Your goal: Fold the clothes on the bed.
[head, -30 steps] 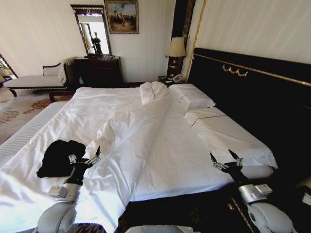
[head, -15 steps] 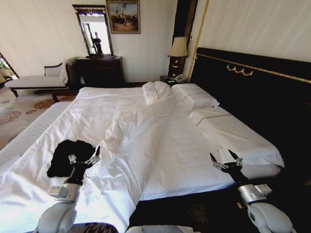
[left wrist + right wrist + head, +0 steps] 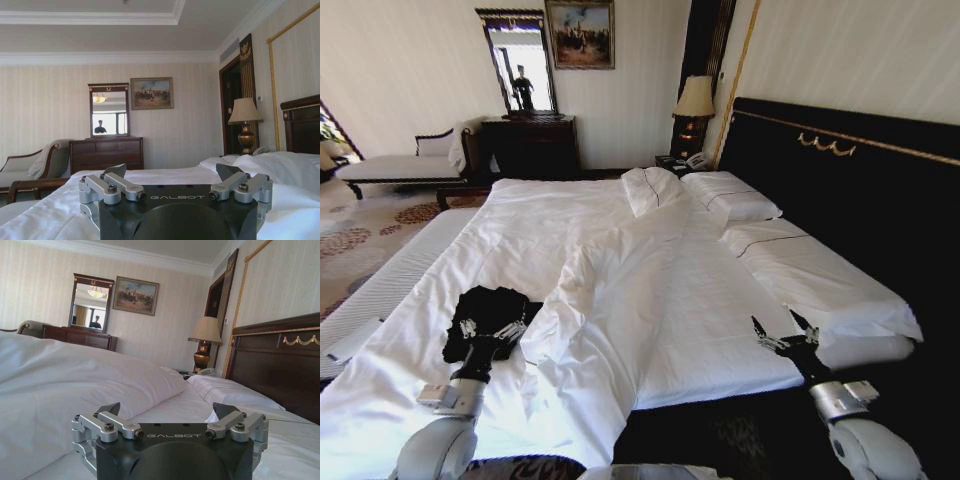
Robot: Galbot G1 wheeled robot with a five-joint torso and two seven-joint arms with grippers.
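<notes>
Left claw (image 3: 494, 328), spread wide, hangs just before the crumpled black T-shirt (image 3: 485, 318) on the bed (image 3: 660, 300).

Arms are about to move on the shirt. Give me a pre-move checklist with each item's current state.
1. Left gripper open: ok, fingers spread and empty.
2. Right gripper open: ok, also empty, over the bed edge.
3. T-shirt in view: ok, beside the left gripper.
4. T-shirt laid flat: not ok, it lies crumpled.
5. Flat room around it: not ok, a duvet fold lies against it.
6. Chest lettering facing up: cannot tell.
</notes>
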